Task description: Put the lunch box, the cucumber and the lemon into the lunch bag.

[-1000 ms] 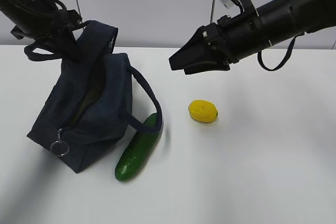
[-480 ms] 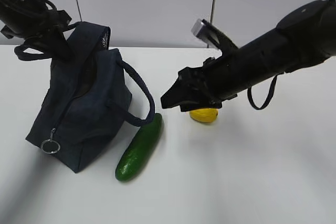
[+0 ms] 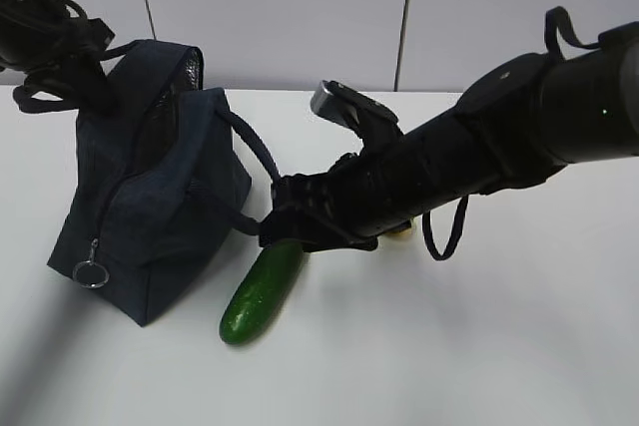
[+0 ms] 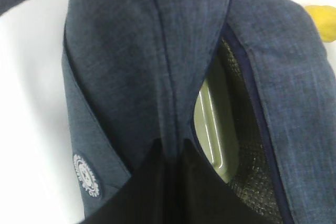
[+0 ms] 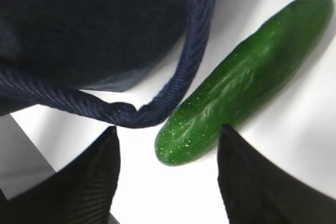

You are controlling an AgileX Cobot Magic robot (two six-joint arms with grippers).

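Observation:
The navy lunch bag [image 3: 150, 197] stands at the left with its top open. My left gripper [image 3: 72, 72] is shut on a fold of its top fabric [image 4: 173, 129] and holds it up. The lunch box's sage-green lid [image 4: 212, 124] shows inside against the silvery lining. The cucumber [image 3: 262, 291] lies on the table beside the bag. My right gripper [image 5: 168, 166] is open, low over the cucumber's [image 5: 247, 82] far end, with nothing between its fingers [image 5: 257, 177] yet. The lemon [image 4: 323, 19] lies behind my right arm; only a sliver [image 3: 402, 235] shows.
One loop handle [image 5: 178, 82] of the bag hangs down next to the cucumber's end, close to my right gripper. The zipper's metal ring pull [image 3: 89, 273] hangs at the bag's near corner. The white table [image 3: 479, 346] stretches right and forward.
My right arm has come down and to the left, from above the lemon to the cucumber's far end, and now covers the lemon. The bag has been pulled a little more upright.

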